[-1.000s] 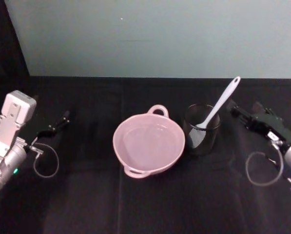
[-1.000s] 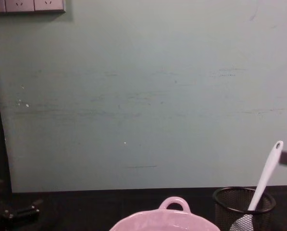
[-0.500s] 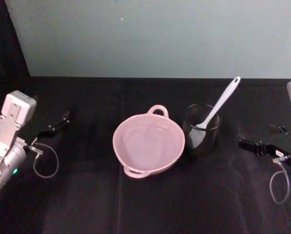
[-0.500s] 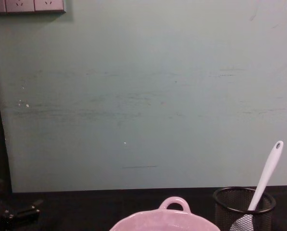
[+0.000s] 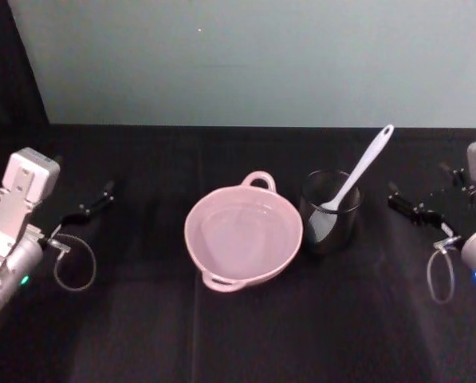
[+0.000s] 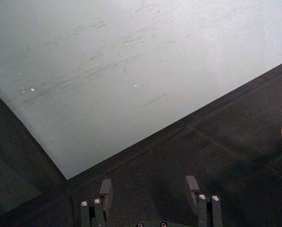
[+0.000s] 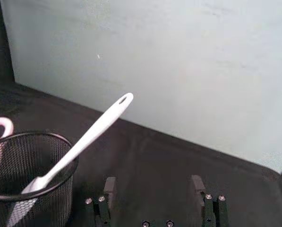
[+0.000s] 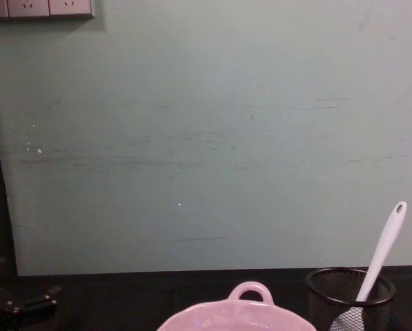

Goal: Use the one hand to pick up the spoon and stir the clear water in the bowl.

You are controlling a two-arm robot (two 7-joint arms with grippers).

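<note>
The spoon [image 5: 356, 179] stands tilted in a black wire-mesh cup [image 5: 330, 212], its bowl end down inside and its flat handle leaning up toward the far right, the small hole at the handle's tip clear of the rim. The cup sits on the black tabletop [image 5: 238, 335] just beside the right side of the pale pink bowl [image 5: 243, 236]; whether the two touch cannot be told. The bowl holds clear water and sits near the middle of the tabletop, one loop handle on its far rim and another on its near rim.

The right pincer [image 5: 419, 209] is down toward the right edge of the tabletop, near the cup but apart from it, with nothing between its fingers. In the right wrist view its two black fingers [image 7: 109, 185] stand spread apart, released, pointing past the cup with the spoon handle slanting ahead of them.

The left pincer [image 5: 92, 203] rests toward the left edge of the tabletop, well apart from the bowl. In the left wrist view its fingers [image 6: 106, 188] are also spread and empty, above bare black cloth.
</note>
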